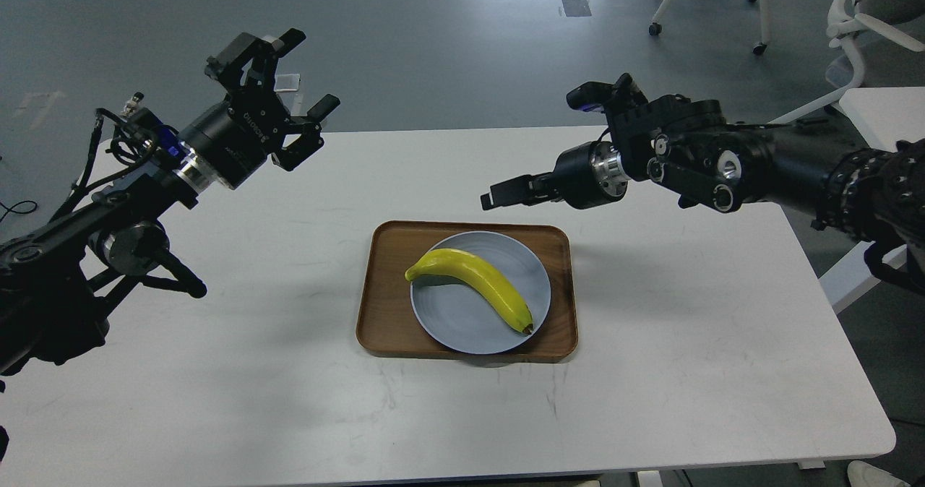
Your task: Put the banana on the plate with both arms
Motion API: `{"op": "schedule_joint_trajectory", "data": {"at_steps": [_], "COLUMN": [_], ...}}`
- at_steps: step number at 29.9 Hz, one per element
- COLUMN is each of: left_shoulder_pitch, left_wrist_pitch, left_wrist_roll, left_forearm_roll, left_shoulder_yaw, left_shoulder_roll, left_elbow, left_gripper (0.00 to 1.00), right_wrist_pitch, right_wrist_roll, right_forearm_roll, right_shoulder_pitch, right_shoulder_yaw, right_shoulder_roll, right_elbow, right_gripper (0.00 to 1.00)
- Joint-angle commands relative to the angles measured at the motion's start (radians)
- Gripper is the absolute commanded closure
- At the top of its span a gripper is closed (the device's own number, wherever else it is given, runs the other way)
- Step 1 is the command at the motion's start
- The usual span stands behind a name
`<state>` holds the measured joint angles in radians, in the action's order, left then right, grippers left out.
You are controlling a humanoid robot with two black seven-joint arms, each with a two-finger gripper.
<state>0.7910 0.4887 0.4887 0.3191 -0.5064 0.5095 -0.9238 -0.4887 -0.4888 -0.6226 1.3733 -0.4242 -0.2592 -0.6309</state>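
Banana point(473, 287): laid across the plate point(462, 328), its dark tip at the plate's near right rim, the stem end just overhanging the left rim.
Plate: set on a wooden tray point(383, 306) at the table's point(686, 342) centre.
Left gripper point(293, 75): held high over the far left corner, fingers spread, nothing gripped.
Right gripper point(498, 194): raised beyond the tray's far right corner; fingers seen side-on, open, nothing gripped.
Progress: placement judged complete; nothing is left but the arms' retreat.
Surface: white table, faintly scuffed.
Room: grey floor, white chairs point(853, 17) at far right.
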Motion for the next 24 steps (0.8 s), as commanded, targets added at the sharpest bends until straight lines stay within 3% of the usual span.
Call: {"op": "schedule_joint_trajectory", "data": {"at_steps": [1, 8, 13, 24], "left_shoulder_pitch": [-0.015, -0.05, -0.052, -0.108], "left_wrist_pitch": [-0.007, -0.062, -0.085, 0.0], "left_wrist_roll": [0.0, 0.0, 0.0, 0.0], "left_forearm_roll": [-0.002, -0.014, -0.061, -0.186], "left_shoulder_yaw": [-0.003, -0.049, -0.049, -0.049], "left_shoulder_roll": [-0.005, 0.004, 0.006, -0.015], "left_elbow": [0.0, 0.0, 0.0, 0.032], "left_gripper": [0.02, 0.02, 0.02, 0.02], "right_wrist_pitch": [0.0, 0.0, 0.0, 0.0], "right_wrist_roll": [0.0, 0.0, 0.0, 0.0], "right_forearm_roll": [0.203, 0.437, 0.494, 0.57], "right_shoulder_pitch": [-0.061, -0.282, -0.394, -0.487], "right_shoulder_yaw": [0.117, 0.439, 0.583, 0.627], "right_shoulder_roll": [-0.104, -0.207, -0.215, -0.213], "right_elbow": [-0.012, 0.0, 0.007, 0.049], "right_gripper": [0.04, 0.04, 0.01, 0.0]}}
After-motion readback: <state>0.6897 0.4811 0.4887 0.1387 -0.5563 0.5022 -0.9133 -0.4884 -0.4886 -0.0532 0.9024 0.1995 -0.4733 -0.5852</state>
